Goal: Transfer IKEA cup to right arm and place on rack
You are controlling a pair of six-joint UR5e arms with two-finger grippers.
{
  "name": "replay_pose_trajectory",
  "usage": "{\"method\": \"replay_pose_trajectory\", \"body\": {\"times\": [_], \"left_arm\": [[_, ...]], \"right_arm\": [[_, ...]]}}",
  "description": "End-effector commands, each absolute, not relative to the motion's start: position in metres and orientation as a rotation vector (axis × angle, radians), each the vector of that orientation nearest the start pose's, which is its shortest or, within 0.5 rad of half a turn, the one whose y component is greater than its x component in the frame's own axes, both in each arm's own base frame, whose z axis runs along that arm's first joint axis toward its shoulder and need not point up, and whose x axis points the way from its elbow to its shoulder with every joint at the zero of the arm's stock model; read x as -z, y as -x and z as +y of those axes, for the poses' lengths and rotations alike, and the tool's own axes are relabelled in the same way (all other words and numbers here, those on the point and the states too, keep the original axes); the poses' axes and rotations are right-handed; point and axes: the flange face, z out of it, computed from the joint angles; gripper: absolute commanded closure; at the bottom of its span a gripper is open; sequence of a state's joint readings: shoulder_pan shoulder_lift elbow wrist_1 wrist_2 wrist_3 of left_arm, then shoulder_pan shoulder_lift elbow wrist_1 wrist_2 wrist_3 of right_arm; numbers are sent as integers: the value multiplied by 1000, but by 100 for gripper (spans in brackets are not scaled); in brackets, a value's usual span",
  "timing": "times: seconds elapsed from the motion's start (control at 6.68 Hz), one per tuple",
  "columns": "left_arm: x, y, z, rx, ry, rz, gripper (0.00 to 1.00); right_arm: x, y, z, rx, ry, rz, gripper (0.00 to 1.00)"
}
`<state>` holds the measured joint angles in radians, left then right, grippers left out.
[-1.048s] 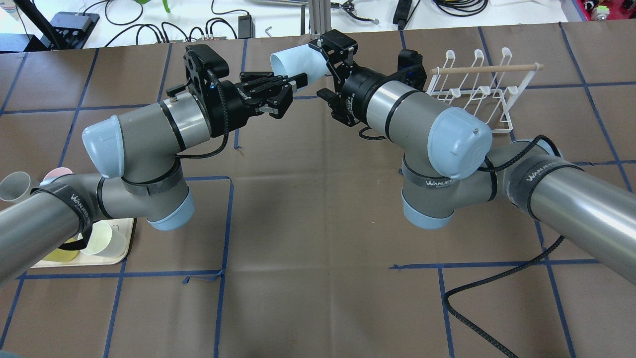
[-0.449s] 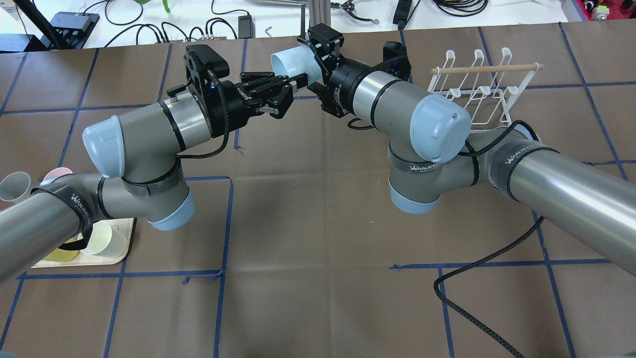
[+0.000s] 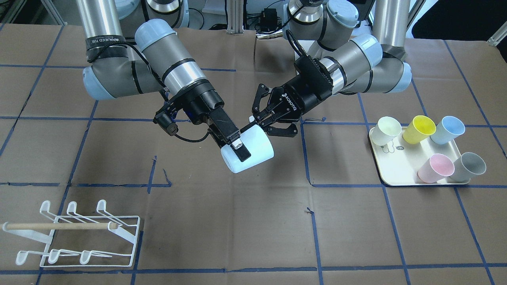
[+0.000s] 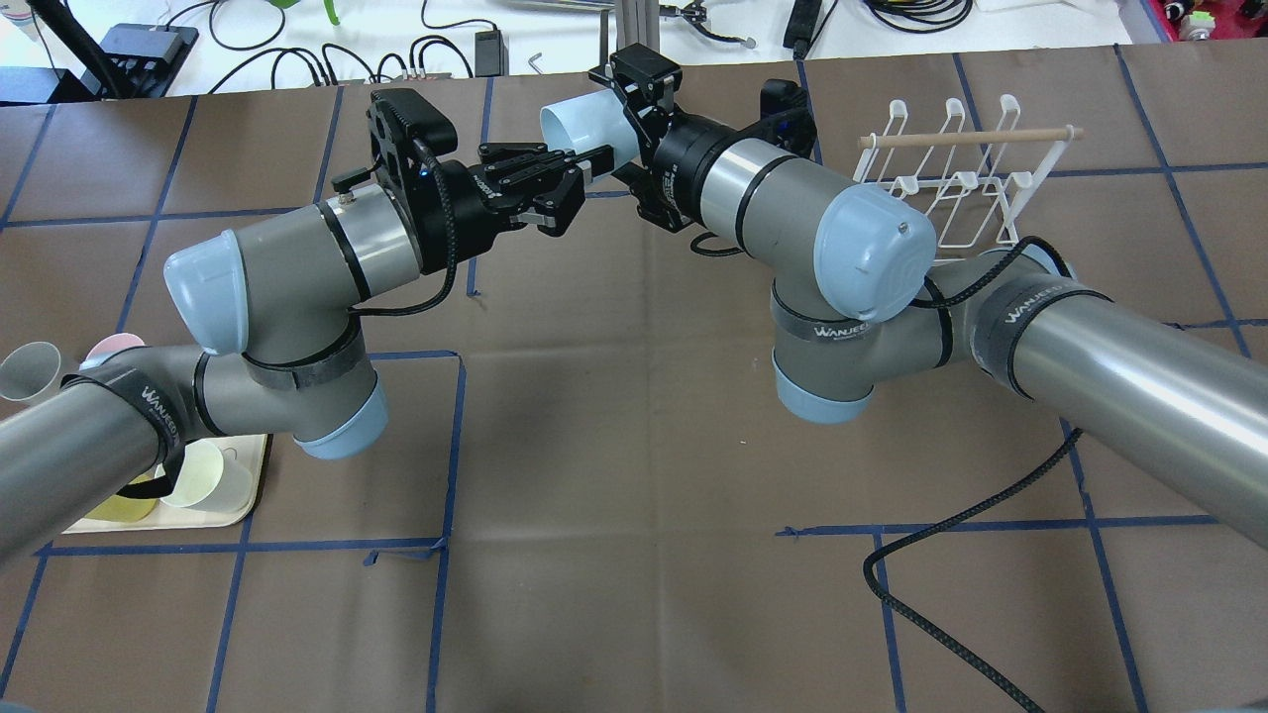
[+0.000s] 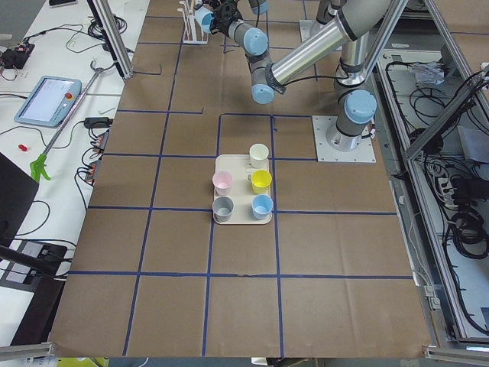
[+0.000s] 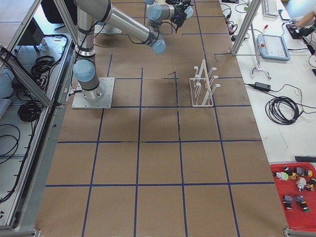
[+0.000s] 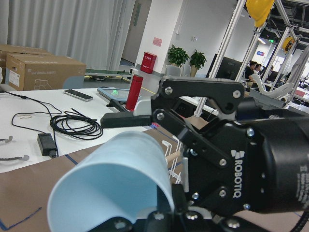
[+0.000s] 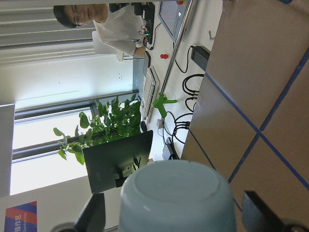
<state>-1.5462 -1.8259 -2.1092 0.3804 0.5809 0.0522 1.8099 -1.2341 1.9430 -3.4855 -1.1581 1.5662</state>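
Brown paper-covered surface, gridded in blue tape; benches and cables lie beyond its far edge.

**Item.** Pale blue tapered plastic cup, lying on its side in the air above the surface's middle.

**Holders.** Black two-finger left tool: pinching the cup's wall. Black two-finger right tool: fingers spread, straddling the cup from its base end. The right wrist view shows a gap on either side, so it reads as not yet gripping.

**Step in hand (judgement).** Handover, about midway.
- Centre the right tool on the cup's body and close squarely.
- Keep the pressure moderate, because the smooth taper could squirt toward its narrow end.
- Have the left tool let go only once that grip is firm.
- Draw the left tool back along its own axis so no finger drags the cup askew.

**Destination.** White wire rack with a light wooden dowel, at the corner of the operators' edge and the right arm's end. It stands well apart from the cup.

**Also present.** Cream rectangular tray toward the opposite end, carrying:
- cream cup
- yellow cup
- light blue cup
- pink cup
- grey cup

**Writing.**
- "ROBOTIQ" appears in white on both tool bodies.
- Black straps on the arms read roughly "WANJEED".
- Print on the tray is too small to read.
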Motion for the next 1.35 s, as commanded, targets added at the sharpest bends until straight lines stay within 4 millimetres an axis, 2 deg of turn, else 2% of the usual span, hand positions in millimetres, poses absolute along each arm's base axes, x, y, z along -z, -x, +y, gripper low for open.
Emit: {"method": "replay_pose_trajectory", "body": {"times": [0.0, 0.3, 0.45, 0.6, 0.75, 0.9, 1.05, 1.2], "left_arm": [[-364, 205, -478, -1269, 690, -1873, 93], [-363, 205, -478, -1266, 690, -1872, 92], [-363, 205, -478, -1264, 687, -1873, 89], [-367, 205, -477, -1263, 669, -1873, 63], [-371, 204, -479, -1256, 642, -1873, 43], [-374, 204, -477, -1244, 616, -1873, 30], [-374, 203, -478, -1241, 611, -1874, 22], [-371, 198, -479, -1242, 599, -1883, 2]], "right_arm": [[-369, -301, -502, 501, -962, 1680, 10], [-369, -301, -501, 503, -957, 1681, 34], [-369, -301, -501, 505, -955, 1681, 45], [-370, -301, -501, 505, -951, 1681, 53], [-370, -301, -501, 506, -950, 1682, 56], [-370, -301, -501, 507, -949, 1683, 58], [-370, -301, -501, 507, -947, 1682, 59], [-371, -301, -501, 511, -942, 1682, 59]]}}
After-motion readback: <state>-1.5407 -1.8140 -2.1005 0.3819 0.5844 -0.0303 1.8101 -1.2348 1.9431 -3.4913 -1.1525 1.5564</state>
